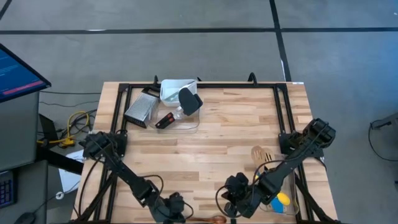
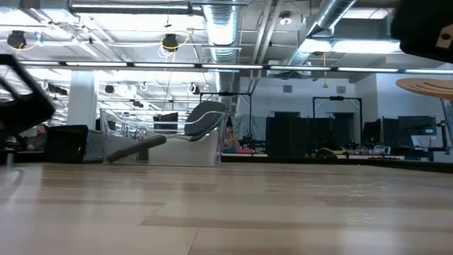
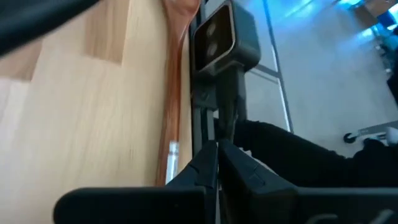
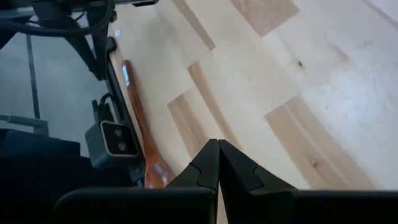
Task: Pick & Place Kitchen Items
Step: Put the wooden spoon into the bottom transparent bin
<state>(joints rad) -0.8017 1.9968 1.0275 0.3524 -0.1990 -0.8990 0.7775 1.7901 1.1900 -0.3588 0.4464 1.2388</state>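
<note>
Both arms are folded low at the near edge of the tabletop (image 1: 217, 137), and neither holds anything. The left gripper (image 3: 216, 163) has its fingers pressed together, and so does the right gripper (image 4: 217, 163), which hangs above bare wood.

What worries me is the wooden spoon (image 4: 140, 127). It lies right along the near edge, beside the small camera (image 4: 115, 138) mounted there. A slightly off grab could nudge it over the side, or knock a finger against the camera. The grippers would also have to spread first; coming down closed would only push the spoon away.

A second wooden utensil (image 1: 261, 154) and a blue and yellow piece (image 1: 278, 200) sit close under the right arm, so a swing there could sweep them aside.

At the far side, a clear tub (image 1: 186, 115) already has a black spatula (image 1: 188, 99) leaning out over its wall. Dropping another long handle in carelessly might tip it out. A metal grater (image 1: 140, 109) sits just beside the tub
</note>
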